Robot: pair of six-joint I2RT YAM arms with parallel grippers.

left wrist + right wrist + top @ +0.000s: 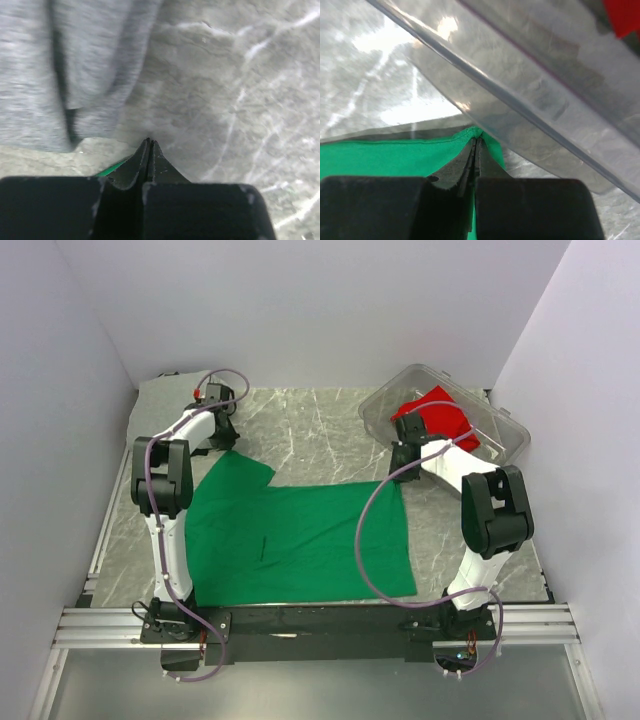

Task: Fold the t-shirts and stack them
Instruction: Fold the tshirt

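The right end effector (476, 140) pinches a corner of the green shirt (300, 540), which lies spread behind it, with the bin (545, 65) just ahead. The left end effector (150, 143) is pressed together, but I cannot tell if it holds cloth. Raise both evenly, clear of the bin.

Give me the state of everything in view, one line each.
green t-shirt: spread flat on the table.
clear bin: open, no lid.
red t-shirt: crumpled inside the clear bin.
grey t-shirt: rumpled on the table, blurred.
left gripper: jaws shut, seemingly on the green t-shirt's edge.
right gripper: jaws shut on the green t-shirt's corner.
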